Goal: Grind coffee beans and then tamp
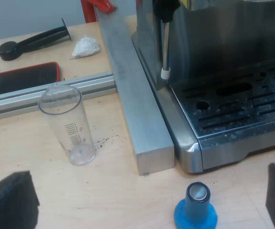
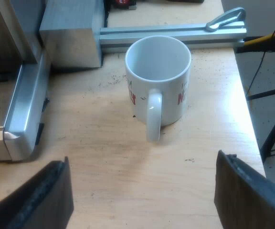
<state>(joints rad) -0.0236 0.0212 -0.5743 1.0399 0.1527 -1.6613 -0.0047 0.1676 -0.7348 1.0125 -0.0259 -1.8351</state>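
Note:
A clear measuring glass (image 1: 68, 125) with printed marks stands upright on the wooden table, beside a long metal bar (image 1: 133, 105). The blue tamper (image 1: 196, 208) stands on its base by the espresso machine's front corner (image 1: 190, 152). My left gripper (image 1: 146, 193) hangs open above the table, the tamper between its fingers (image 1: 11, 200) and nearer one of them. A white mug (image 2: 159, 76) with red print stands empty, its handle towards my right gripper (image 2: 142, 183), which is open just short of it.
The machine's drip tray (image 1: 242, 107) and steam wand (image 1: 165, 47) are close to the bar. A black-handled tool (image 1: 32, 40), a white crumpled tissue (image 1: 86, 46) and an aluminium rail (image 1: 47, 93) lie beyond the glass. The table edge (image 2: 252, 124) runs near the mug.

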